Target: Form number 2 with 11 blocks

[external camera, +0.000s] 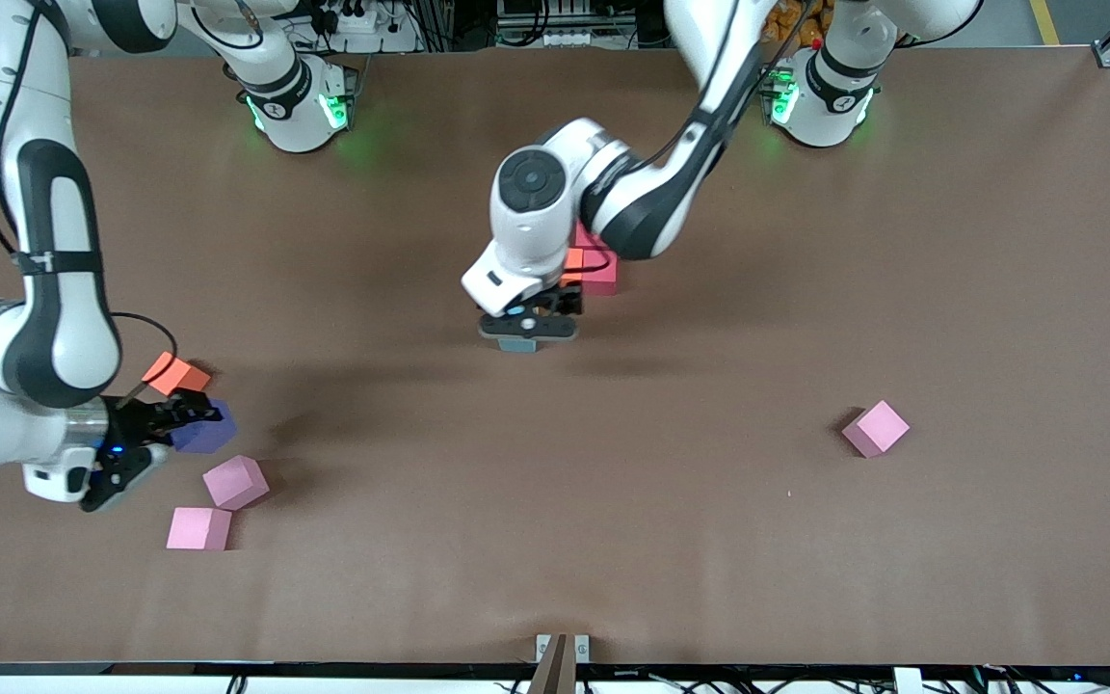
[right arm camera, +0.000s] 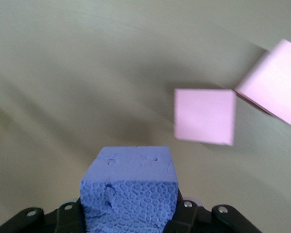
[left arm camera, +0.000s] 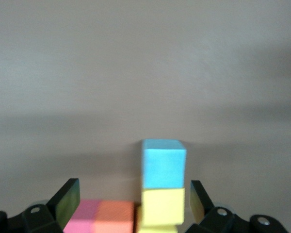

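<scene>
Reaching in from its base at the upper edge of the front view, the left arm hangs its left end effector [external camera: 527,328] high over the middle of the brown surface [external camera: 671,501], above a light blue block [external camera: 517,345] whose edge peeks out beneath it. Tucked partly under that arm's wrist sit a crimson block [external camera: 601,270] and an orange block [external camera: 572,265], touching each other. Toward the right arm's end, the right end effector [external camera: 191,416] is clenched on a purple block [external camera: 206,430]. Beside it lies a second orange block [external camera: 175,374]; nearer the front camera lie two pink blocks [external camera: 235,482] — one tilted, the other [external camera: 198,528] flat and square-on. A third pink block [external camera: 875,428] lies alone toward the left arm's end.

The left wrist view shows the fingers [left arm camera: 68,199] spread wide and released, gripping nothing. Between them a light blue block [left arm camera: 164,164] touches a yellow block [left arm camera: 161,208] in a line, and a pink-crimson block [left arm camera: 86,216] and orange block [left arm camera: 115,217] sit side by side next to the yellow one (the start of the digit).

The right wrist view shows the purple block [right arm camera: 130,189] grasped between the fingers, with two pink blocks [right arm camera: 204,116] on the surface past it, the tilted one [right arm camera: 277,82] nearly touching the flat one's corner.
</scene>
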